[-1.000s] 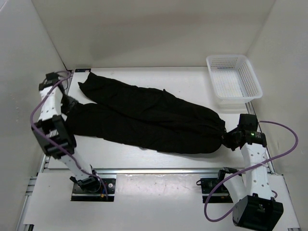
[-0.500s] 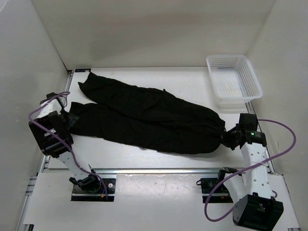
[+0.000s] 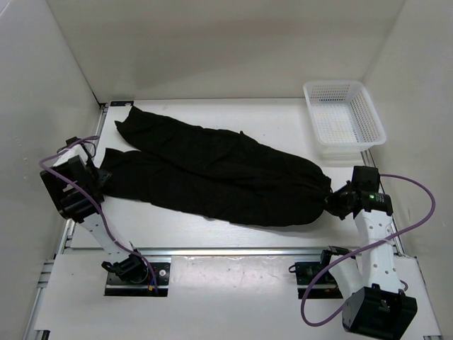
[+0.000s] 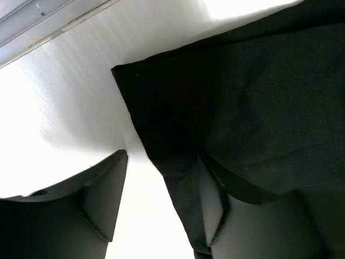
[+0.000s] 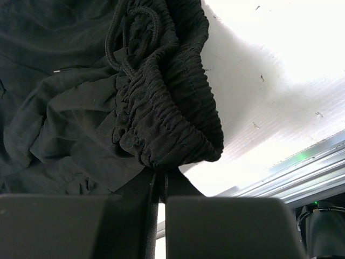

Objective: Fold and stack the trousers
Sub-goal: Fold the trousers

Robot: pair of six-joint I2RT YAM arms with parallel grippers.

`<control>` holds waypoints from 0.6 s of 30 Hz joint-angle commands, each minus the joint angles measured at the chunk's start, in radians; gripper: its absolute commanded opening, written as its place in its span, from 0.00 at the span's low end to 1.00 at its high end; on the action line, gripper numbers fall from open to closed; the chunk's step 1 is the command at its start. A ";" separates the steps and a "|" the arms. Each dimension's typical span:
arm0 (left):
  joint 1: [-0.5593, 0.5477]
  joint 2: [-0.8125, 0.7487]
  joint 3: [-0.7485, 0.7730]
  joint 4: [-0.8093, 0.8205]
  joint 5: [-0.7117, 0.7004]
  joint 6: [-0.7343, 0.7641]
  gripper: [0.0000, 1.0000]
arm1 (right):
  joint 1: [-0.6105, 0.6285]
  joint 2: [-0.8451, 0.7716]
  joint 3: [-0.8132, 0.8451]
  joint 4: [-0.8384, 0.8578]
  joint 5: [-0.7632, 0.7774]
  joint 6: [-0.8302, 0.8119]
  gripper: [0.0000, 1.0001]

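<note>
The black trousers point(image 3: 212, 173) lie stretched across the table, both legs pointing left and the waist at the right. My left gripper point(image 3: 97, 177) sits low at the cuff of the nearer leg. In the left wrist view it point(image 4: 161, 202) is open, and the hem corner point(image 4: 178, 178) of that leg lies between the fingers against the right pad point(image 4: 212, 205). My right gripper point(image 3: 334, 203) is at the waist end. In the right wrist view it point(image 5: 159, 181) is shut on the gathered elastic waistband point(image 5: 178, 118), with the drawstring point(image 5: 129, 48) bunched above.
A white mesh basket point(image 3: 343, 120) stands at the back right corner. White walls close in the table on the left, back and right. A metal rail point(image 3: 226, 251) runs along the front edge, and the side rail point(image 4: 48, 21) lies close beyond the cuff.
The left arm has folded back and swung its gripper nearer, down to the near leg's cuff. The right gripper and the waist have stayed put.
</note>
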 commanded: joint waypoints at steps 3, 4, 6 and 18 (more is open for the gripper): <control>-0.011 0.012 0.050 0.034 -0.009 -0.006 0.59 | -0.005 -0.008 0.051 0.009 -0.021 -0.011 0.00; -0.025 0.003 0.050 0.034 -0.020 -0.006 0.43 | -0.005 -0.008 0.042 0.009 -0.021 -0.011 0.00; -0.034 0.003 0.050 0.034 -0.031 -0.006 0.10 | -0.005 -0.017 0.042 0.009 -0.021 -0.011 0.00; -0.034 -0.374 0.050 -0.032 -0.051 -0.016 0.10 | -0.005 -0.071 0.120 -0.078 0.051 -0.043 0.00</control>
